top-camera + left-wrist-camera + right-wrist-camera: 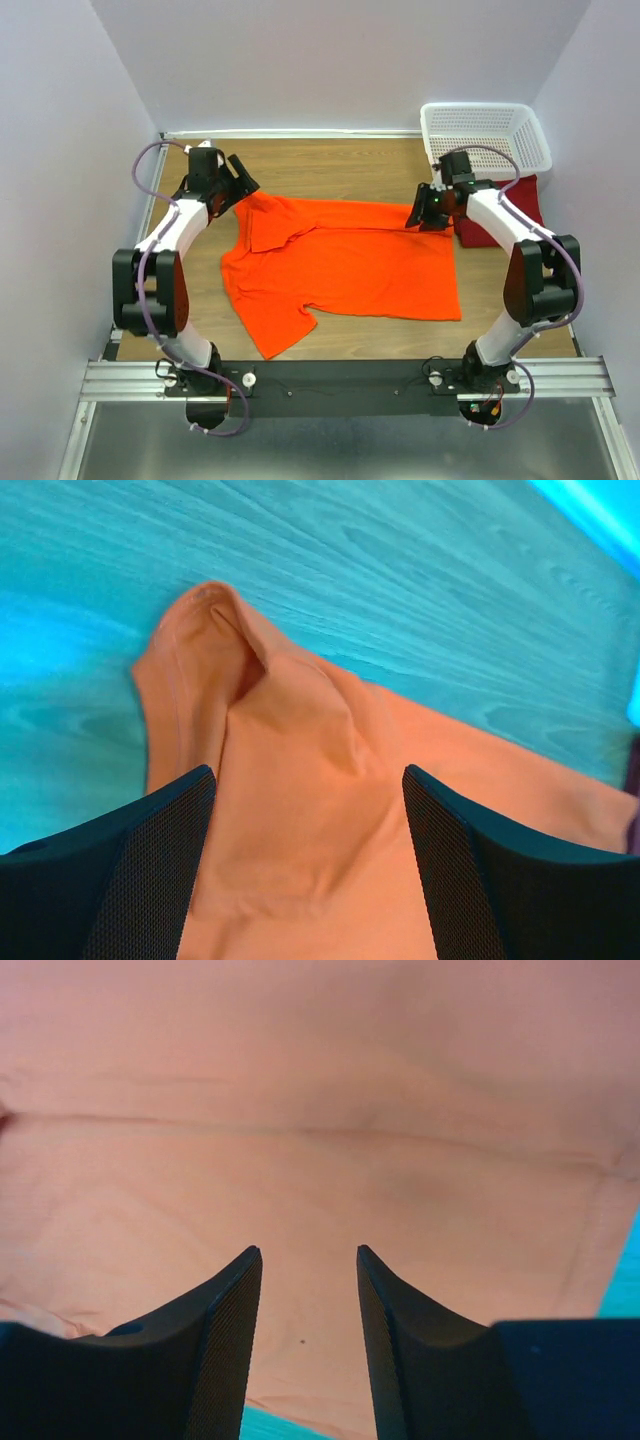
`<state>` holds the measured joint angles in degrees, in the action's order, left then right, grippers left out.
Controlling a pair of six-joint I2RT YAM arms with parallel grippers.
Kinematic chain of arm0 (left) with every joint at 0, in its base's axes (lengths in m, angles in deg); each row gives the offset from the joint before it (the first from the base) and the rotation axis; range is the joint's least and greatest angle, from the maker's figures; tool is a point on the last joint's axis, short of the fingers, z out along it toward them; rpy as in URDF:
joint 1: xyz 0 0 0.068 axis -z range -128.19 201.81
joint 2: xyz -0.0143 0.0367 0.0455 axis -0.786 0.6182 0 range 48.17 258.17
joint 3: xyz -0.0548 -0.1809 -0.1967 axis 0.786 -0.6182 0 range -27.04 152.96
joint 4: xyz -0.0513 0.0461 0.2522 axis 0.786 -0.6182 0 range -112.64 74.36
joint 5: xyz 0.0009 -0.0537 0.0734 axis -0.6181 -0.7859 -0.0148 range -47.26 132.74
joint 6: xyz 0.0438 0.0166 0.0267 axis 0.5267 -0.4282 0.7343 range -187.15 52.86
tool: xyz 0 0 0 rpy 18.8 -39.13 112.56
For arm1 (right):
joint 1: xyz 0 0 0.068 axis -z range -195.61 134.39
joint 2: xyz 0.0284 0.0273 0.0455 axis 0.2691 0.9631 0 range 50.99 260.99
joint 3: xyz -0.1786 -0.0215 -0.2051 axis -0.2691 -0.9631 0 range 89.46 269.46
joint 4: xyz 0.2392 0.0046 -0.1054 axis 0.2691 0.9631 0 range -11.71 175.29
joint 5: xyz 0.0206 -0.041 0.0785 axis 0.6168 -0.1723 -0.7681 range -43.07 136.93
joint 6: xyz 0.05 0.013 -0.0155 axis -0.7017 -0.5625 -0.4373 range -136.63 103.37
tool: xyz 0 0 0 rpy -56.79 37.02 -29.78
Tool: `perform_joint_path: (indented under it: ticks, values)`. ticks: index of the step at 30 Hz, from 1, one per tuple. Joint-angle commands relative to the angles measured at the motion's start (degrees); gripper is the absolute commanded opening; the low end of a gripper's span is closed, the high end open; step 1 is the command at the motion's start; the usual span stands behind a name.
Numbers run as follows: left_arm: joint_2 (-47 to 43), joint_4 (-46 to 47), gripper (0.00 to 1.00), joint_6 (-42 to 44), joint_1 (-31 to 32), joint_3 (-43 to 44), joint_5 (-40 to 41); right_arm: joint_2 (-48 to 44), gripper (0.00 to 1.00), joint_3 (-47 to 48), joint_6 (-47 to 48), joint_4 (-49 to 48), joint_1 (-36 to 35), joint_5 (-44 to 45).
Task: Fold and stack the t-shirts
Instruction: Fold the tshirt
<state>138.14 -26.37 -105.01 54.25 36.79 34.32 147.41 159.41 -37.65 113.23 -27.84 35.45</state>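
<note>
Arm L [180, 225] + arm R [500, 215] over tee [350, 265]

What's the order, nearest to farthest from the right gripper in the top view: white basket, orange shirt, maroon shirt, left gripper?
1. orange shirt, directly beneath the right gripper.
2. maroon shirt, just to its right.
3. white basket, behind it at the far right.
4. left gripper, at the orange shirt's far left end.
</note>
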Motion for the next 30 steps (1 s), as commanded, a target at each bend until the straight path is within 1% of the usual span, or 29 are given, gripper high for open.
perform_joint_path:
  ticks: [1, 4, 5, 6, 7, 9, 10, 11, 14, 21, 24, 30]
  values:
    - [5.2, 0.4, 0.84, 7.7, -0.1, 1.6, -2.9, -0.3, 0.47, 1.0, 1.9, -4.5, 2.0, -9.6]
    - [6.0, 1.2, 0.81, 8.0, 0.1, 1.0, -2.3, 0.7, 0.46, -1.4, -1.9, -14.8, 0.7, -17.0]
    - [6.1, 1.0, 0.8, 8.1, 0.2, 0.9, -2.3, 1.3, 0.46, -1.4, -2.9, -16.6, -0.4, -17.9]
    - [5.8, 0.5, 0.79, 8.2, 0.5, 0.6, -2.4, 3.0, 0.45, -1.4, -3.7, -18.4, -1.8, -18.1]
    - [5.2, 0.3, 0.77, 8.4, 0.8, -0.5, -2.4, 4.0, 0.43, -0.7, -4.4, -20.0, -5.0, -17.4]
    - [4.6, -0.7, 0.75, 8.3, 1.7, -2.0, -1.3, 6.7, 0.39, 0.0, -8.1, -25.2, -8.0, -16.9]
    - [3.9, -0.8, 0.75, 8.1, 2.0, -3.0, -0.8, 9.4, 0.37, 0.1, -9.8, -27.4, -9.3, -16.8]
    - [3.5, -0.8, 0.73, 7.8, 2.0, -5.0, -0.5, 10.6, 0.36, 0.4, -13.1, -31.5, -11.4, -17.3]
    - [2.2, -0.7, 0.7, 6.8, 2.5, -8.6, 0.8, 15.5, 0.31, 2.2, -17.2, -36.8, -14.6, -17.6]
    - [-0.9, -0.9, 0.69, 5.3, 3.3, -13.8, 3.9, 23.9, 0.3, 6.9, -20.2, -42.6, -19.4, -18.8]
    - [-1.4, -1.1, 0.68, 5.5, 3.3, -14.6, 4.6, 27.4, 0.3, 8.4, -21.8, -44.3, -21.1, -18.8]
    - [-1.8, -1.7, 0.67, 6.9, 3.4, -15.0, 4.0, 31.2, 0.3, 10.6, -24.2, -47.2, -23.3, -18.3]
